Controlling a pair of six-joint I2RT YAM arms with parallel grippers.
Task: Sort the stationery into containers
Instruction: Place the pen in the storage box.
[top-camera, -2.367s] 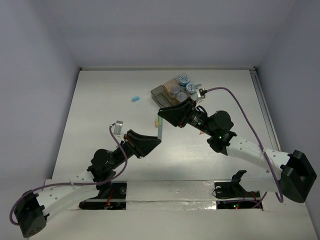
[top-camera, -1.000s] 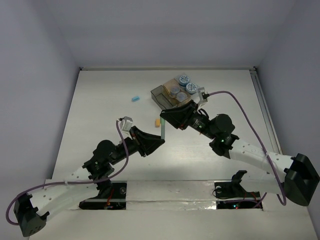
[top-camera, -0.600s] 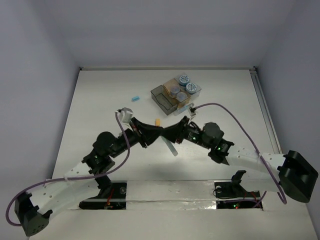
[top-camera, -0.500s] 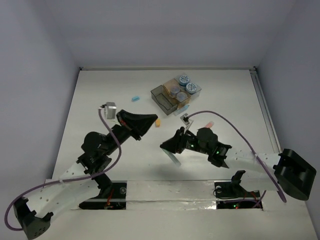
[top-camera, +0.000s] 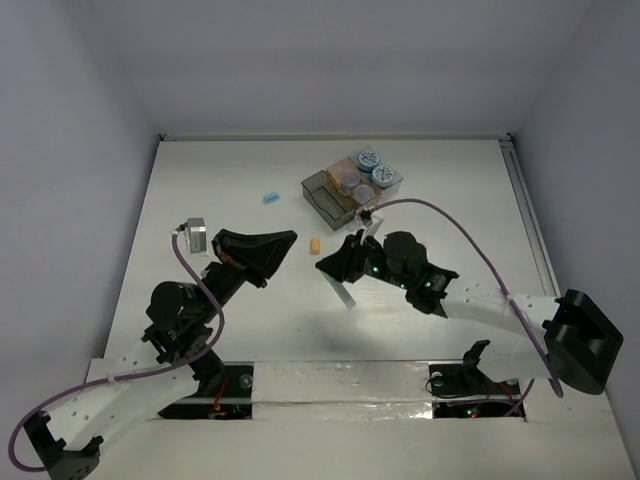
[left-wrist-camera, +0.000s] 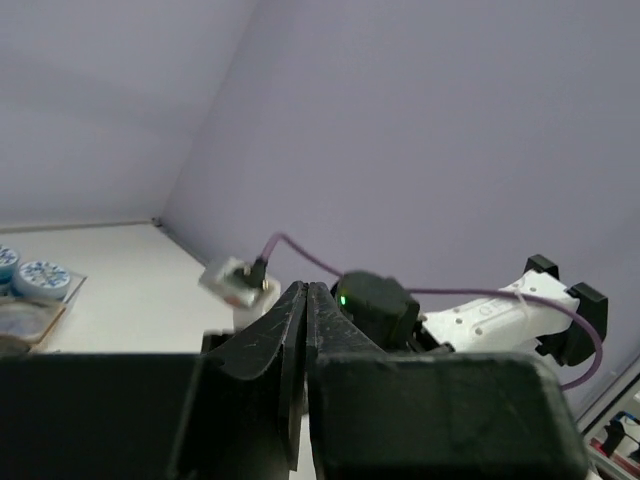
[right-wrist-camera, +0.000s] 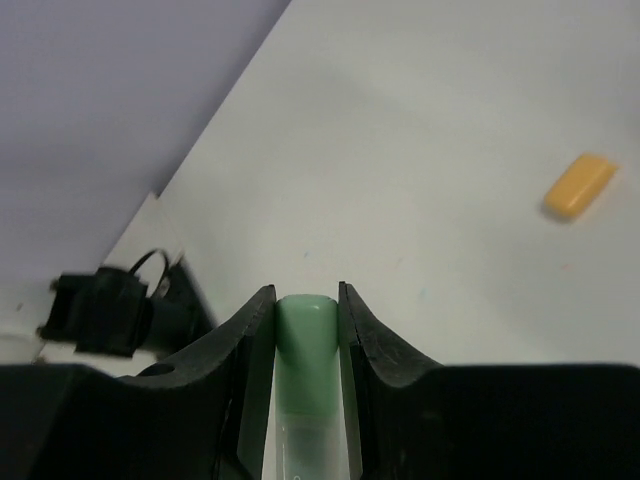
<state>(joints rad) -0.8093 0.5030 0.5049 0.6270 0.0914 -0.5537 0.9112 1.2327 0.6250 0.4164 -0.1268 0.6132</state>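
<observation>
Top external, left gripper (top-camera: 288, 240): shut tight, empty, just left of the orange block (top-camera: 314, 245).
Top external, right gripper (top-camera: 332, 268): part-closed on the green stick (top-camera: 346, 298), well short of the containers (top-camera: 322, 190).
Top external, stick axis: slants from the jaws toward the near edge.
Left wrist, left gripper (left-wrist-camera: 305, 298): jaws pressed together, nothing between.
Right wrist, green stick (right-wrist-camera: 305, 335): lies along the right gripper (right-wrist-camera: 305, 295), rounded end level with the tips.
Risk: likely pivots in the pinch, or catches a wall of the containers if lowered tilted.

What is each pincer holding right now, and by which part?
The right pincer pinches the light green stick by its sides, near one end. The left pincer is shut, holding nothing.
</observation>
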